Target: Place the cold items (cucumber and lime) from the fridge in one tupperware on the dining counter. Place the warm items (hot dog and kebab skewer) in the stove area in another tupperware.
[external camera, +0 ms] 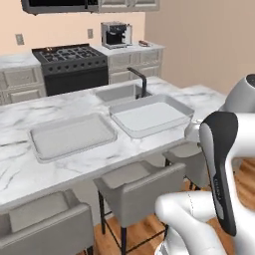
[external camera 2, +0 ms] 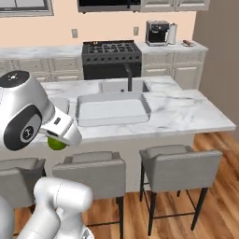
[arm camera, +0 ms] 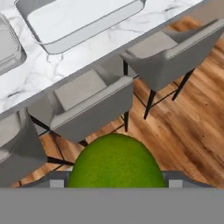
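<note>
The round bright green lime (arm camera: 116, 161) sits clamped between the two dark finger tips of the gripper (arm camera: 114, 183), pressed on both sides, hanging above the grey upholstered stools (arm camera: 89, 107) and the wooden floor (arm camera: 183, 131), short of the white grey-veined marble worktop (external camera: 94, 159). In the right base view the lime (external camera 2: 57, 143) peeks out under the white hand. Two shallow pale grey rectangular tupperware trays (external camera: 149, 115) (external camera: 71, 135) lie side by side on the worktop, apart from the gripper.
</note>
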